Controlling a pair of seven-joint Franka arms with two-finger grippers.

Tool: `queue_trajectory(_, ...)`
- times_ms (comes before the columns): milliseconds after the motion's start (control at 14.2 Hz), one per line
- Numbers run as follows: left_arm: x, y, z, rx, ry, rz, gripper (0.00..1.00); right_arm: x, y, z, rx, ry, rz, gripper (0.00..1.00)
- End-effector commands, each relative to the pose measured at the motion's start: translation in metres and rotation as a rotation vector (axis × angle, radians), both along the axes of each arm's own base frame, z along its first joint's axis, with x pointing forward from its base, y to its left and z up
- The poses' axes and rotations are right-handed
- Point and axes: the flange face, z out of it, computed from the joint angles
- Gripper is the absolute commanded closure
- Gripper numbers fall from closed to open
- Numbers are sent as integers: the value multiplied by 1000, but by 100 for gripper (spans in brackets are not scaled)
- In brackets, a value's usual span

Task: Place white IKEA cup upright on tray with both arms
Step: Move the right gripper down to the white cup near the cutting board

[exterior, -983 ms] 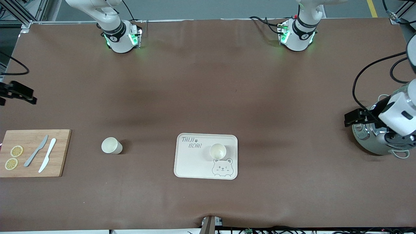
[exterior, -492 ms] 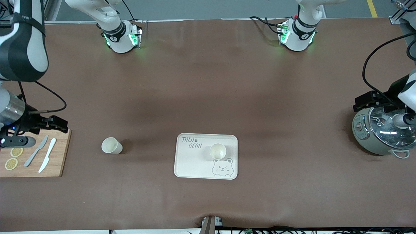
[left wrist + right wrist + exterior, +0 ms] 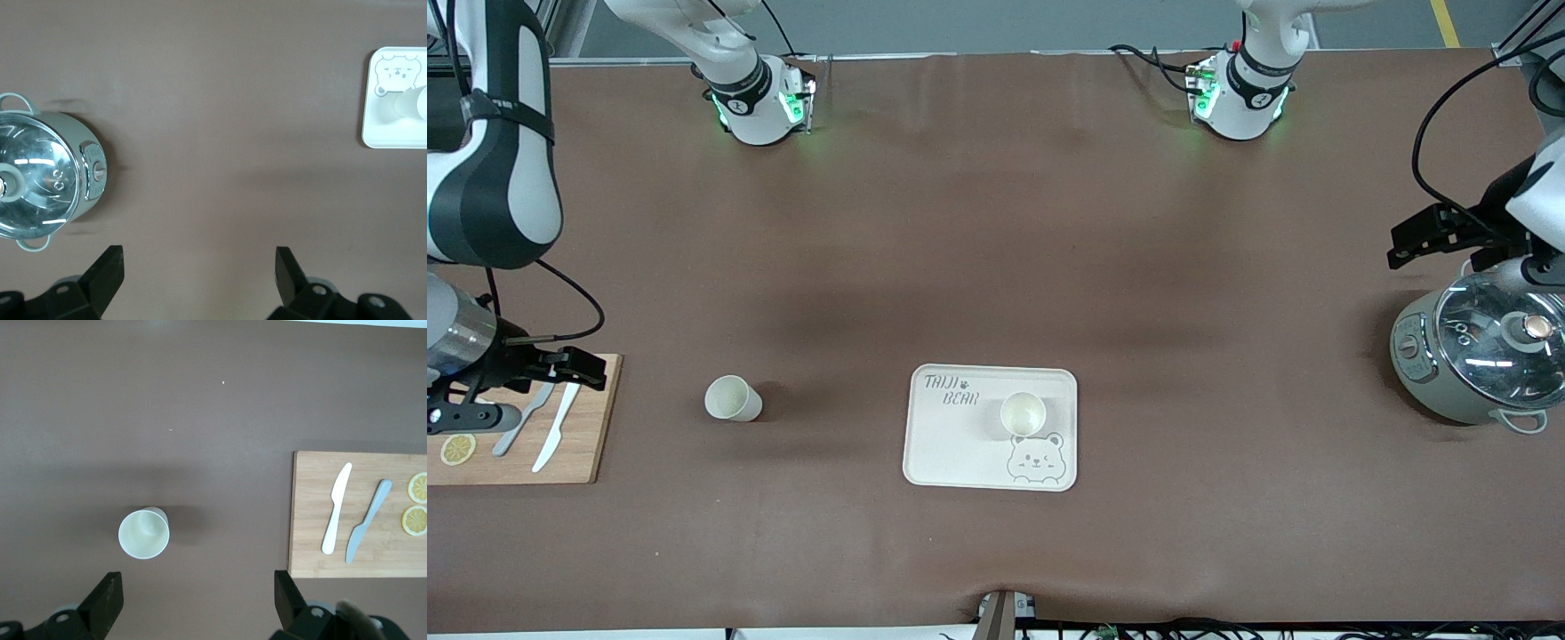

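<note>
White cup (image 3: 733,398) upright on table, near spread right tool (image 3: 574,369), left tool (image 3: 1423,238) spread over pot (image 3: 1476,356).

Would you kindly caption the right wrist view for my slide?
Open right gripper over the table, an upright cup and a cutting board with two knives below.

High front view faces both bases; each wrist camera looks straight down, left sharing the tray (image 3: 951,444) (partly).

Tabletop layout
One cup (image 3: 1023,413) stands on the tray (image 3: 951,444); another cup (image 3: 732,397) stands between the tray and the cutting board (image 3: 587,444); the pot (image 3: 1476,360) sits at the left arm's end.
</note>
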Motion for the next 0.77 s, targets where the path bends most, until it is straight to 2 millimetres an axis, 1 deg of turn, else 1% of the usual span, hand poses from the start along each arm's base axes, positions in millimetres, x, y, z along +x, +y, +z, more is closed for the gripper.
queue_trajectory(0,-21,1,4,-20,-15,-4,0,7,4,-23,-1,-18,14,0)
queue_trajectory(211,-26,-2,9,-42,-21,-5,0,9,4,-52,-3,-47,17,0)
queue_trajectory(351,-27,-7,7,-43,-17,-14,0,10,6,-73,-5,-40,20,0)
queue_trajectory(421,-30,-11,9,-50,-19,-19,0,9,5,-83,-6,-38,20,0)
queue_trajectory(702,-32,-25,10,-57,-17,-35,0,0,5,-119,4,-52,13,0)
